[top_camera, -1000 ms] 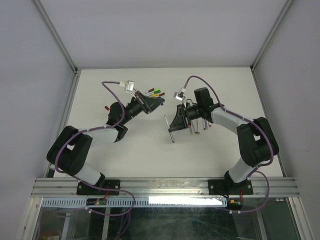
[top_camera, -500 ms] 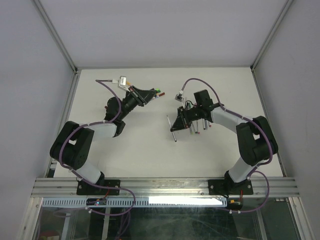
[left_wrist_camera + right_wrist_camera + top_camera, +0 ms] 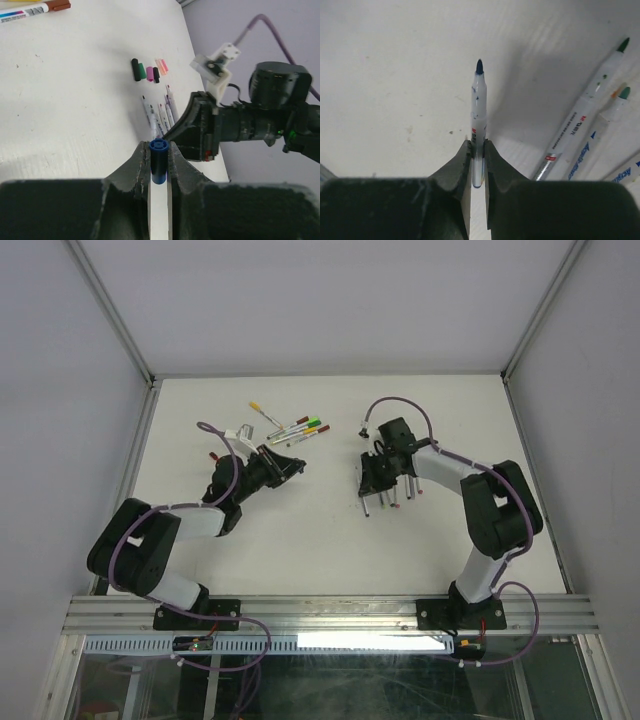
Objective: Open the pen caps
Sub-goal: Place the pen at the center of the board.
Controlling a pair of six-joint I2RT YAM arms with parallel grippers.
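The blue pen point(image 3: 479, 100) is already pulled open. Its barrel is squeezed tight in the R gripper point(image 3: 478, 148), just left of the row of opened pens point(image 3: 398, 492), w/ the tip bare. The blue cap point(image 3: 158, 161) is pinched in the L gripper point(image 3: 159, 150), well left of that row.

Next, prob.: the pen is to be laid by the row and the cap dropped w/ the loose caps point(image 3: 147, 71) near the row. Then one of the capped pens point(image 3: 300, 427) must be fetched.

Vs. half a sec ago: the L gripper has been pulled back from the capped pens, and the R gripper has been swung nearer the row.
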